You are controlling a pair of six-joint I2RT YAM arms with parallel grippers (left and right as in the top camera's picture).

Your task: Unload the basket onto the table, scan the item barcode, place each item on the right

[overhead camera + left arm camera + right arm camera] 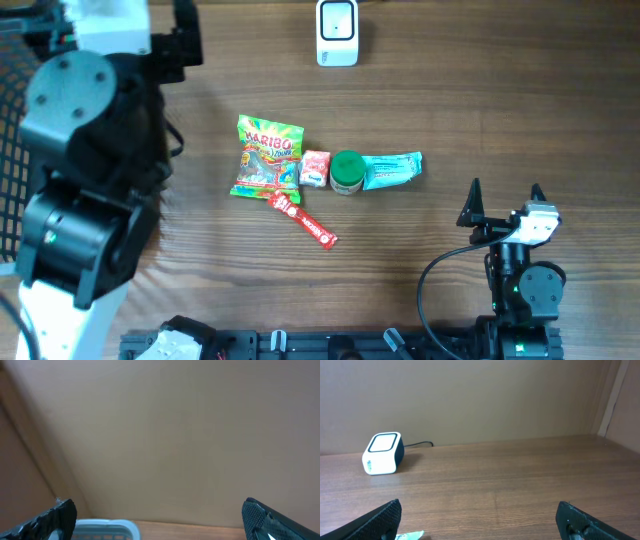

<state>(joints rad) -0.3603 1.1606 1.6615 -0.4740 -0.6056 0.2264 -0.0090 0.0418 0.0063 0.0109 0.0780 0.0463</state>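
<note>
The left arm (85,150) looms nearest the overhead camera, its jaws outside that view; the wrist view shows them wide apart, tips cropped. The right jaws stand apart, holding nothing. The Haribo bag (266,158) and neighbouring snacks lie midway on the worktop (500,90), well apart from the scanner (337,32); barcodes illegible.

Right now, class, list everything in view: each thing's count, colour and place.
Haribo bag: 1, mostly green, table centre.
small packet: 1, red-white, right of bag.
jar: 1, green lid, beside small packet.
pouch: 1, teal, row's right end.
stick packet: 1, red, robot's side of row.
scanner: 1, white, table's far edge.
table: 1, brown wood.
left gripper: 1, black, open, empty.
right gripper: 1, black, open, empty.
</note>
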